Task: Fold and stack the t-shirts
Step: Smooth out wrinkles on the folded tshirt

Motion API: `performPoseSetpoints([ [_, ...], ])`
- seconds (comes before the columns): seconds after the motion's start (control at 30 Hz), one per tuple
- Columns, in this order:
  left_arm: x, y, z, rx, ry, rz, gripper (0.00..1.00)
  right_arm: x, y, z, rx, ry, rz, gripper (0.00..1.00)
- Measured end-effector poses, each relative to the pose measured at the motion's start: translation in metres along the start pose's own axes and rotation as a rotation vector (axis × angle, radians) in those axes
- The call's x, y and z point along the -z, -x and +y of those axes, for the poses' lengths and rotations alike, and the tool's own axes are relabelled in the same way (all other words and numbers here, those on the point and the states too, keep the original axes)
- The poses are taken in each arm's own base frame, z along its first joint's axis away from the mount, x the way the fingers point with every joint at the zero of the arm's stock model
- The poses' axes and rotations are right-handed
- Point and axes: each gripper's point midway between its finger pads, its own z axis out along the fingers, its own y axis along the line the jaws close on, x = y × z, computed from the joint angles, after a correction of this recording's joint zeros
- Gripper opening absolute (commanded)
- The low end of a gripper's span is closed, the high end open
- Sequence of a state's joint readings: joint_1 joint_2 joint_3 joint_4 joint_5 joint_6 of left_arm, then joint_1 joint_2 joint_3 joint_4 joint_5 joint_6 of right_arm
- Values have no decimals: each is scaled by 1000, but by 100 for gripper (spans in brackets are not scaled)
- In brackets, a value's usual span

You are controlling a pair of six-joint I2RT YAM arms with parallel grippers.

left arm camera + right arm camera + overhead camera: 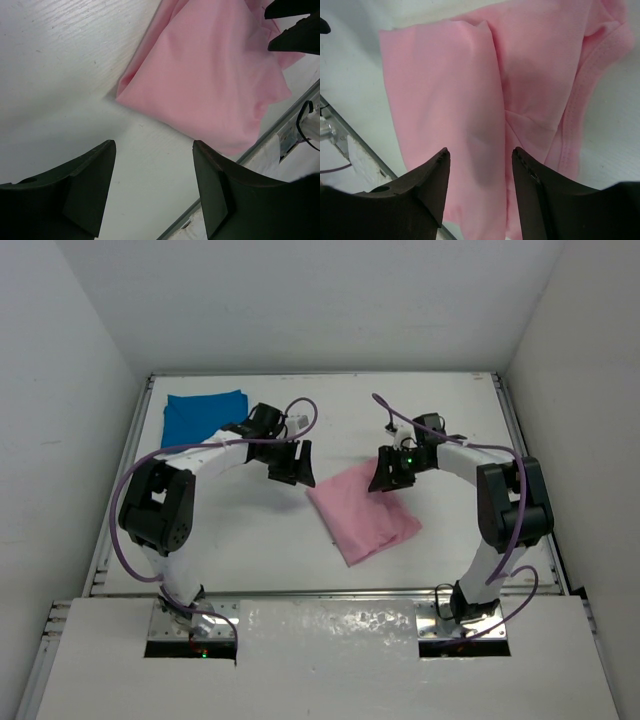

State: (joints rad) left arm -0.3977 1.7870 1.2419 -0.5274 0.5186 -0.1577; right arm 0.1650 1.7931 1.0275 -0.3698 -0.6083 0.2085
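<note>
A light pink t-shirt [365, 515] lies folded into a rough rectangle at the table's middle; it also shows in the left wrist view [210, 80] and the right wrist view [470, 95]. A bright blue t-shirt [200, 412] lies as a folded rectangle at the back left. My left gripper [293, 466] hangs open over bare table just left of the pink shirt, nothing between its fingers [155, 150]. My right gripper [390, 472] is open above the pink shirt's far edge [480, 155], its jaws apart and gripping nothing.
The white table [250, 540] has a raised metal rim [330, 592] along the near edge and walls on three sides. Purple cables [130, 490] loop off both arms. The right arm's fingertips [292, 30] show in the left wrist view's top right corner.
</note>
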Motion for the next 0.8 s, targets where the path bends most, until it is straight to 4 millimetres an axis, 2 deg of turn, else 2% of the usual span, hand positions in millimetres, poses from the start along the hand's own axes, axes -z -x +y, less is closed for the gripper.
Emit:
performPoseSetpoints([
  [0.5,0,2,-1,4,-3,-8,60,-7,-13,5,-15,59,24,51],
  [0.73,0,3,0,4,6,-10,60,-26,-24,8,-33,88,73,50],
  [0.8,0,3,1,4,8,-11,60,-29,-24,12,-37,101,72,46],
])
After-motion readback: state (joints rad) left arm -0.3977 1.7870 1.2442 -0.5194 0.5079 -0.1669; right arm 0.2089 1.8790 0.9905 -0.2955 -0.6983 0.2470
